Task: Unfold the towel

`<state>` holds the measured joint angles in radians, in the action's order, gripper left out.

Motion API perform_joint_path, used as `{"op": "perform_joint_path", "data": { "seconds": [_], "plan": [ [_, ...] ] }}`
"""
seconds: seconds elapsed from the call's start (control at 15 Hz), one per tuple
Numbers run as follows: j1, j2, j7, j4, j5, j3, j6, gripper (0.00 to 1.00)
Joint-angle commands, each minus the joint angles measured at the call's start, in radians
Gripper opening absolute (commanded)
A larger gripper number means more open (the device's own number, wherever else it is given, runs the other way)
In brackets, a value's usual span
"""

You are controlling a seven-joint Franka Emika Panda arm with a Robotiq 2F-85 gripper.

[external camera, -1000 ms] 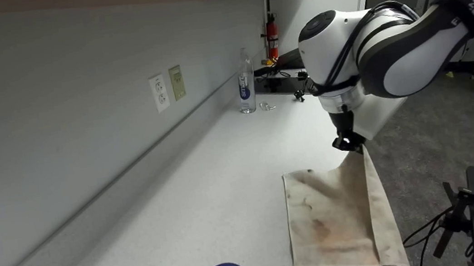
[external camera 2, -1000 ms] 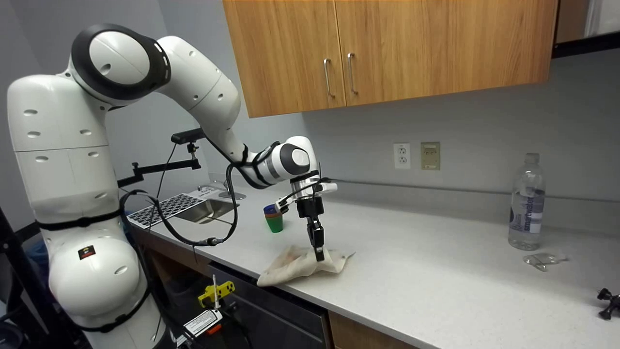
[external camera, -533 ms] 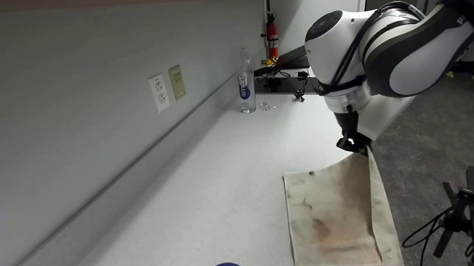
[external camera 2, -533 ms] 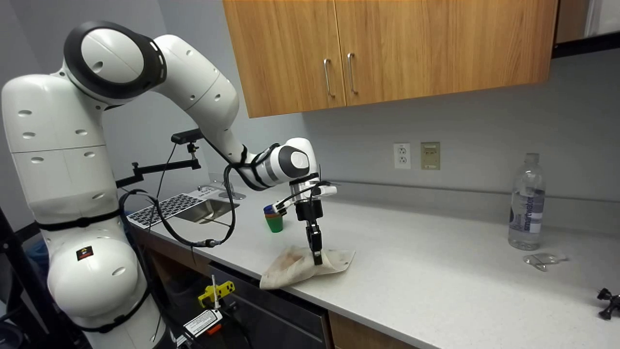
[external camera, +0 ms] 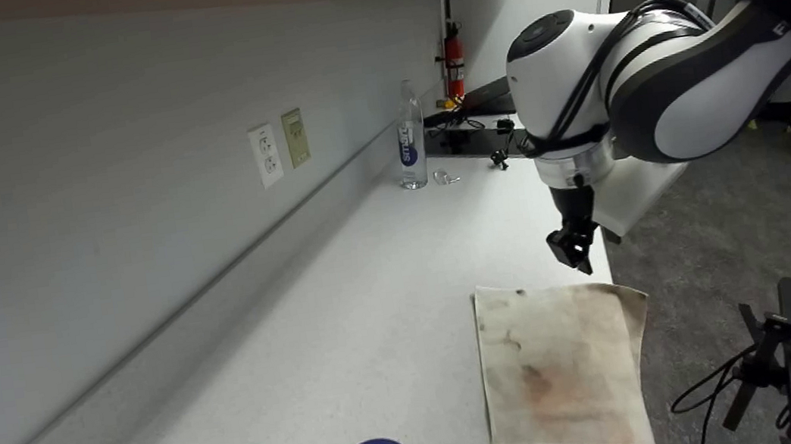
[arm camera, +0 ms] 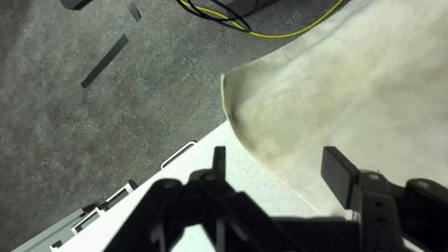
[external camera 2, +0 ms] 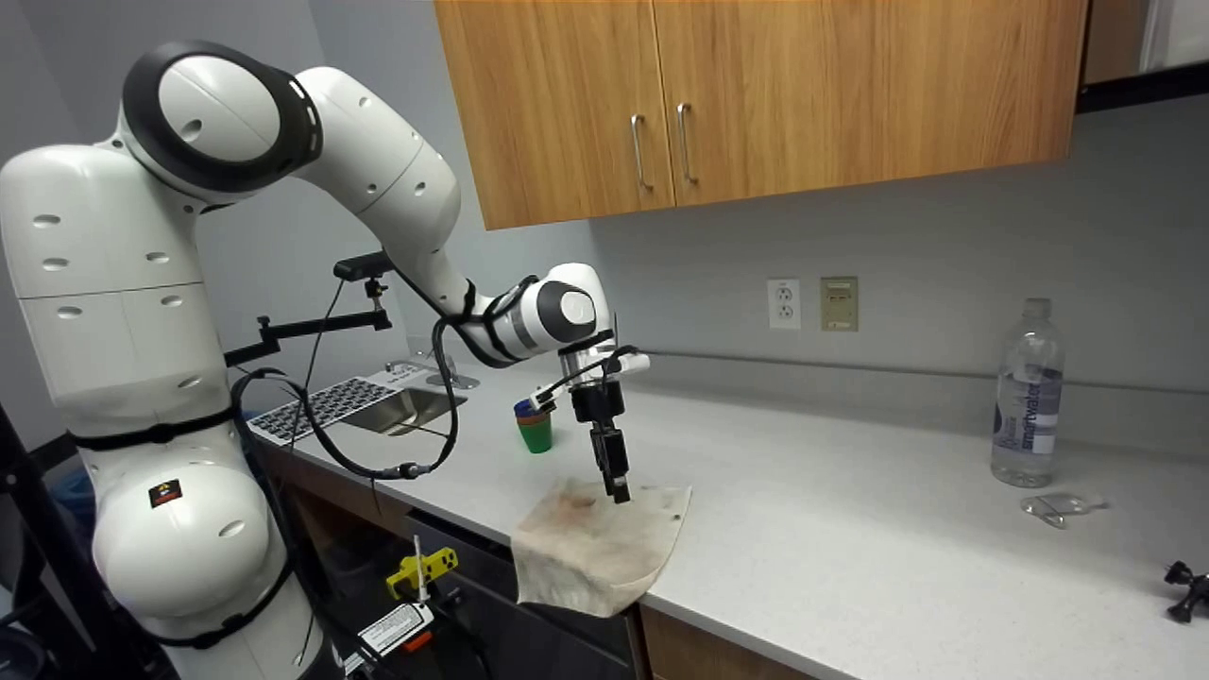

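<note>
The stained beige towel (external camera: 564,368) lies spread over the counter's front edge. Its front strip hangs down past that edge in an exterior view (external camera 2: 576,576). One corner of the towel (arm camera: 315,101) sticks out over the floor in the wrist view, slightly curled. My gripper (arm camera: 274,155) is open, its fingers wide apart with no cloth pinched between them. It hovers just above the towel's border, close to the front edge; one finger (arm camera: 337,175) is over the cloth in the wrist view, the opposite one over bare counter. Both exterior views show the gripper (external camera: 577,263) pointing down, apart from the towel.
A stack of coloured cups (external camera 2: 535,430) stands on the counter beyond the towel, by the sink (external camera 2: 401,411). Farther along are a water bottle (external camera 2: 1027,397) and a small clear object (external camera 2: 1058,508). The counter's front edge (external camera 2: 737,642) drops to cabinets and floor.
The gripper has opened and let go of the towel's edge. The raised flap has fallen outward and now hangs over the front edge. The arm shifted toward the front edge, then back a little.
</note>
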<state>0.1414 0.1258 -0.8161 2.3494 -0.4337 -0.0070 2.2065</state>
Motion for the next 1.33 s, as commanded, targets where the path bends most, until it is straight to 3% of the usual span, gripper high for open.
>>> {"op": "perform_joint_path", "data": {
  "seconds": [0.0,0.33,0.4,0.67,1.07,1.27],
  "plan": [
    [-0.008,-0.015,0.126,0.011,0.060,0.044,0.117,1.00],
    [-0.017,0.022,0.433,0.004,0.260,0.090,0.225,1.00],
    [-0.020,0.028,0.494,0.006,0.302,0.094,0.229,0.81],
    [-0.032,0.054,0.694,-0.002,0.416,0.096,0.236,0.51],
    [-0.036,0.157,0.822,-0.043,0.466,0.105,0.308,0.04],
    [-0.035,0.224,0.833,-0.077,0.475,0.111,0.342,0.00]
  ]
}}
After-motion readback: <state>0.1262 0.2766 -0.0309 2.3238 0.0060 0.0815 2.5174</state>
